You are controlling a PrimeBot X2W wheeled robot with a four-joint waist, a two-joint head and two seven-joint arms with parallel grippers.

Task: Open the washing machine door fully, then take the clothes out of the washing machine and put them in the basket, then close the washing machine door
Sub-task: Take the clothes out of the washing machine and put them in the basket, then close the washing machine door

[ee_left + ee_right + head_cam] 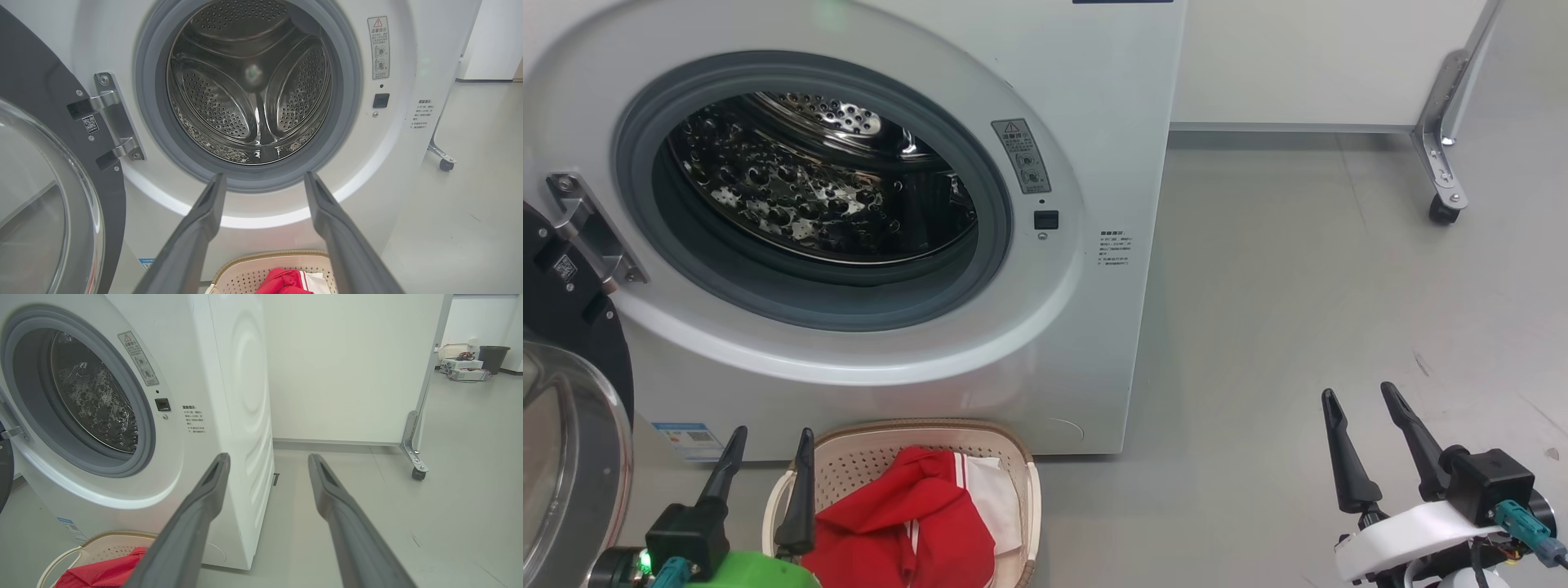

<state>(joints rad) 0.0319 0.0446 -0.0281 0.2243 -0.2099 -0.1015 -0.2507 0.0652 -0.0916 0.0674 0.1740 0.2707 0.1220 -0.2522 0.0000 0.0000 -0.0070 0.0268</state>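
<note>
**Clothes out, door left to shut**

My left tool [773, 430] hangs released, its two fingers spread with nothing between them, low in front of the washing machine [1094, 82] and just above the near left corner of the basket [854, 465]. My right tool [1359, 390] is just as slack and empty, well off to the right over bare floor [1298, 286].

The clothes [898, 523], red with thin white stripes plus a white piece, lie heaped in the basket, which sits close against the foot of the machine below the opening. From my left wrist the drum [253, 90] looks bare right to its back wall, so I judge the unloading done. The washing machine door [45, 175] stands wide open on my left, hanging from its hinge [592, 233]. Closing it is what remains.

For room: the door's glass bowl bulges out near my left tool, so I have little slack on that side. I cannot tell whether the door's lower rim will pass clear of the basket rim as it swings. To the right the floor is open as far as a wheeled panel leg [1441, 163], well apart from my right tool.
</note>
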